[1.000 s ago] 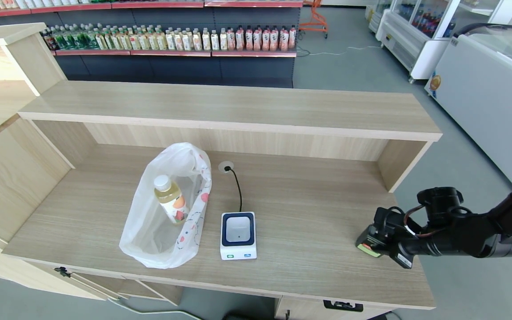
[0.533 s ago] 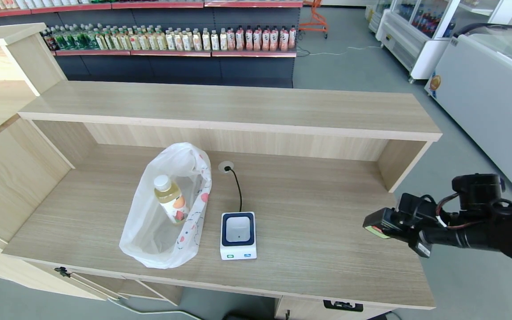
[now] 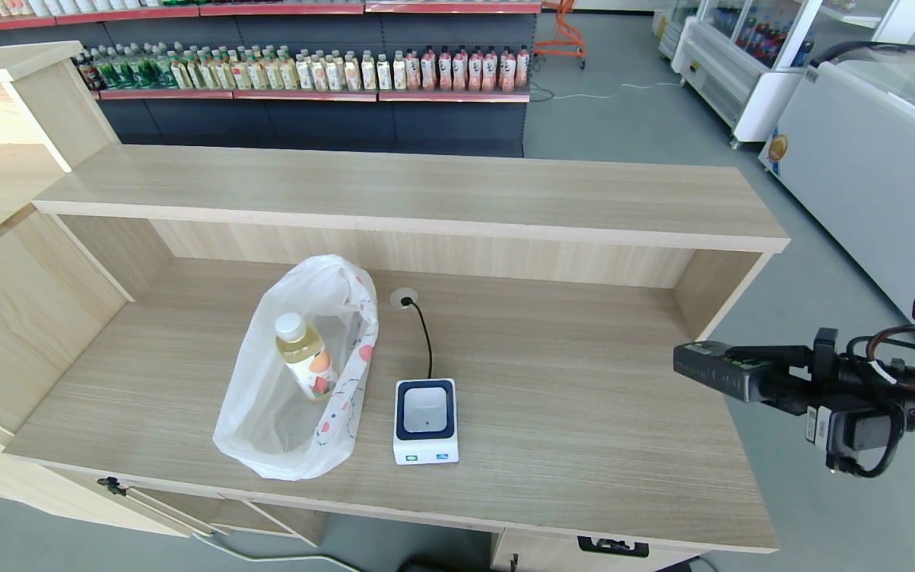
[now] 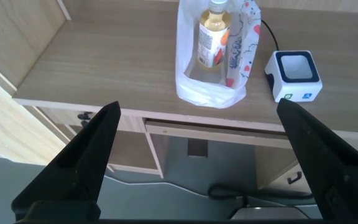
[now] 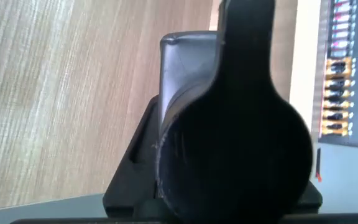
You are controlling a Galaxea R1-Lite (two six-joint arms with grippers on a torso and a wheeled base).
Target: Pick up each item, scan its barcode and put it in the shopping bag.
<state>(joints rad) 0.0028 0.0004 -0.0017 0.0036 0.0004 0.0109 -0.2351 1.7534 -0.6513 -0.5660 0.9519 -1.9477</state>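
A bottle (image 3: 304, 355) already stands upright inside the shopping bag (image 3: 267, 429), which sits on the surface (image 3: 569, 381) just beside the scanner (image 3: 425, 419). For that item the pick, scan and bagging look done. The left gripper (image 4: 199, 104) hangs in front of the surface, its fingers (image 4: 86, 168) spread wide with nothing between them. The right gripper (image 3: 700, 367) hovers at the surface's right end, and it holds a dark, box-like item. Any further item would need the full cycle.
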